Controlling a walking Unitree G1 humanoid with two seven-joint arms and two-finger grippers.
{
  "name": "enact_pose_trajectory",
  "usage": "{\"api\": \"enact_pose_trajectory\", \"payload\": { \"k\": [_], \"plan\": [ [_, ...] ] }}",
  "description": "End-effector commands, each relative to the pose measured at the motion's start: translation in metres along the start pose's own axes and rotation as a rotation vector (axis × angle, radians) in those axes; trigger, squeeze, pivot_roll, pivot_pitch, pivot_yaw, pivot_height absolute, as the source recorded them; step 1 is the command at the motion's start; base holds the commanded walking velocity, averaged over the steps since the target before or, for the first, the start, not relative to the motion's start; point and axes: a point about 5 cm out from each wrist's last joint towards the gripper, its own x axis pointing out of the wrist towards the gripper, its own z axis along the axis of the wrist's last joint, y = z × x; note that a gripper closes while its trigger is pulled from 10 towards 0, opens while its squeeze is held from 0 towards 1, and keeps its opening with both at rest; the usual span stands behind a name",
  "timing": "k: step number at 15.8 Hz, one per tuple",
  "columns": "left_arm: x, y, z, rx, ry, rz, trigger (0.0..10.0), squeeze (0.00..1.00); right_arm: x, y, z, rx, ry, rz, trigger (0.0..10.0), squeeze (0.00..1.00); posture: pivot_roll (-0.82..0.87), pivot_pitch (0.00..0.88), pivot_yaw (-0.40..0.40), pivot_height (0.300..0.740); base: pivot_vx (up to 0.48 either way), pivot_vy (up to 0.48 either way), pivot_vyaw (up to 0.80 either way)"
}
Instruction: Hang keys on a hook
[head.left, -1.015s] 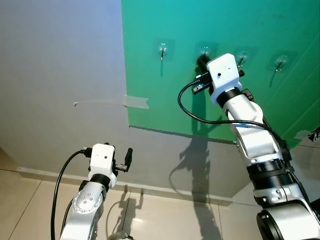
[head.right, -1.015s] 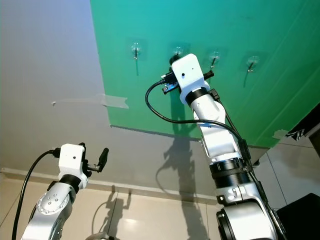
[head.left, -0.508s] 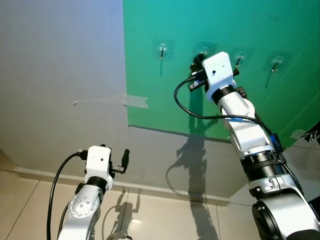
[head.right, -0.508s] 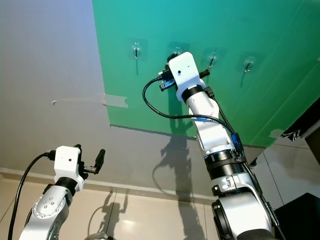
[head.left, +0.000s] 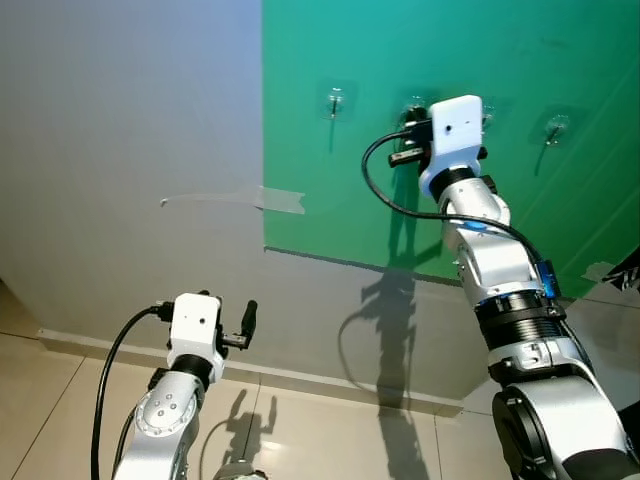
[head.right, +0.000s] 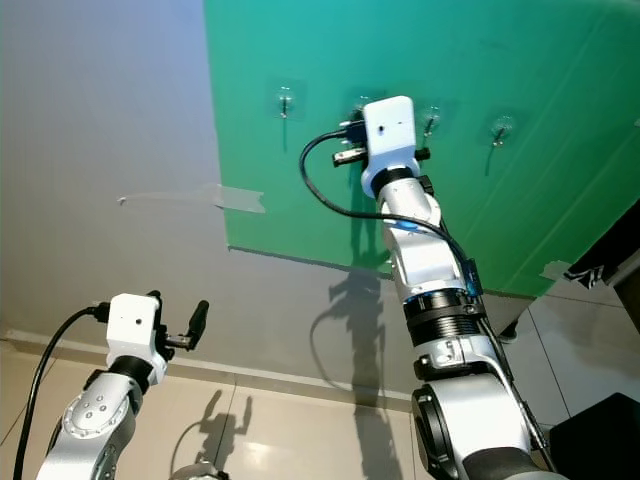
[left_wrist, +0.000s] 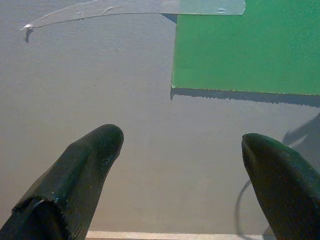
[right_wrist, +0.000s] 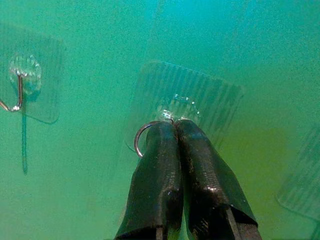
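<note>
Four clear adhesive hooks sit in a row on the green sheet (head.left: 400, 200) taped to the wall; the leftmost hook (head.left: 335, 100) and the rightmost hook (head.left: 556, 126) are bare. My right arm (head.left: 455, 125) is raised to the second hook (right_wrist: 177, 102). In the right wrist view my right gripper (right_wrist: 174, 122) is shut on a thin metal key ring (right_wrist: 141, 137), its tips pressed against that hook's clear pad. The keys themselves are hidden. My left gripper (left_wrist: 182, 137) hangs low by the grey wall, open, with nothing between its fingers (left_wrist: 85, 165).
A strip of clear tape (head.left: 280, 200) holds the sheet's left edge to the grey wall. A pale baseboard (head.left: 300, 378) and tiled floor (head.left: 320, 430) lie below. A dark object (head.left: 625, 270) stands at the far right edge.
My right wrist has moved a little and turned more upright against the second hook. The left arm has barely moved. The whole view has shifted a bit.
</note>
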Motion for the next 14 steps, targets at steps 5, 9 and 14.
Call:
{"api": "enact_pose_trajectory", "payload": {
  "k": [5, 9, 14],
  "plan": [
    [-0.002, 0.001, 0.002, -0.005, 0.002, 0.007, 10.0, 0.00, -0.012, -0.007, -0.044, 0.150, 0.246, -0.062, 10.0, 0.00, 0.11, 0.000, -0.084, 0.740, 0.000, 0.000, 0.00],
    [-0.003, 0.003, 0.001, -0.008, 0.004, 0.010, 10.0, 0.00, -0.018, -0.008, -0.059, 0.260, 0.338, -0.116, 10.0, 0.00, 0.11, 0.000, -0.084, 0.740, 0.000, 0.000, 0.00],
    [-0.006, 0.004, 0.001, -0.006, 0.009, 0.010, 10.0, 0.00, -0.028, -0.004, -0.067, 0.194, 0.354, -0.128, 10.0, 0.00, 0.10, 0.000, -0.080, 0.740, 0.000, 0.000, 0.00]
  ]
}}
